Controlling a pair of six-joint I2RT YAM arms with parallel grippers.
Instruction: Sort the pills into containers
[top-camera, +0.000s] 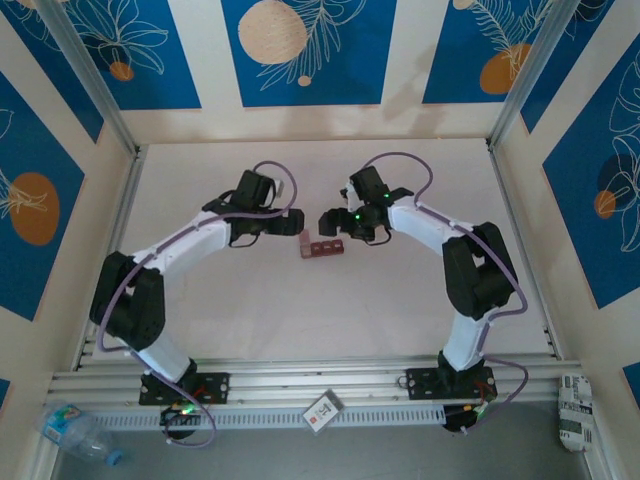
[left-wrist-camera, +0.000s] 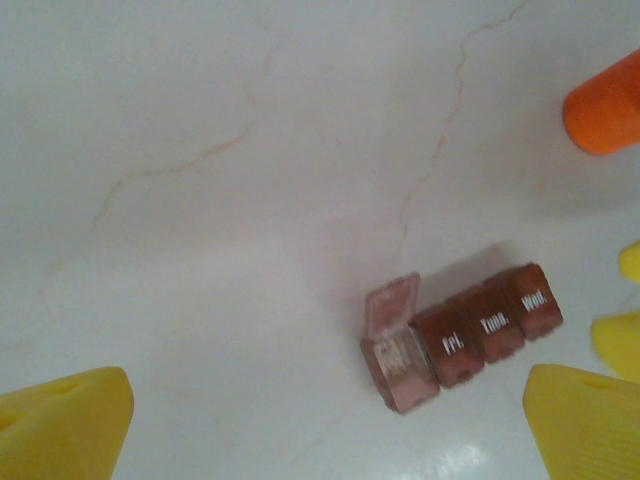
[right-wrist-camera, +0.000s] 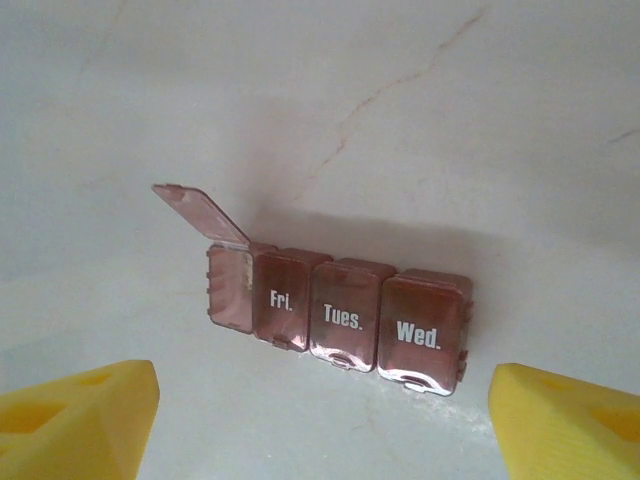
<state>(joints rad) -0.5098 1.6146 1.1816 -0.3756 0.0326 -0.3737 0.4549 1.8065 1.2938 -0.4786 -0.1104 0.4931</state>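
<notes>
The containers (top-camera: 322, 247) lie mid-table as a reddish-brown strip of four compartments. In the right wrist view the containers (right-wrist-camera: 340, 310) show closed lids marked Fri., Tues. and Wed., and the leftmost lid (right-wrist-camera: 200, 212) stands up. My right gripper (right-wrist-camera: 320, 420) hovers over the strip's near side, open with nothing between its yellow fingers (right-wrist-camera: 75, 415). My left gripper (left-wrist-camera: 325, 430) is open too, with the containers (left-wrist-camera: 460, 335) lying just ahead of its right finger (left-wrist-camera: 585, 420). From above, the left gripper (top-camera: 290, 225) and right gripper (top-camera: 330, 222) face each other over the strip. The pills are out of view.
An orange bottle (left-wrist-camera: 605, 100) stands beyond the strip at the upper right of the left wrist view. At the near edge of the top view lie a plastic water bottle (top-camera: 75, 430), a small white card (top-camera: 322, 410) and a white packet (top-camera: 575, 405). Walls enclose the table.
</notes>
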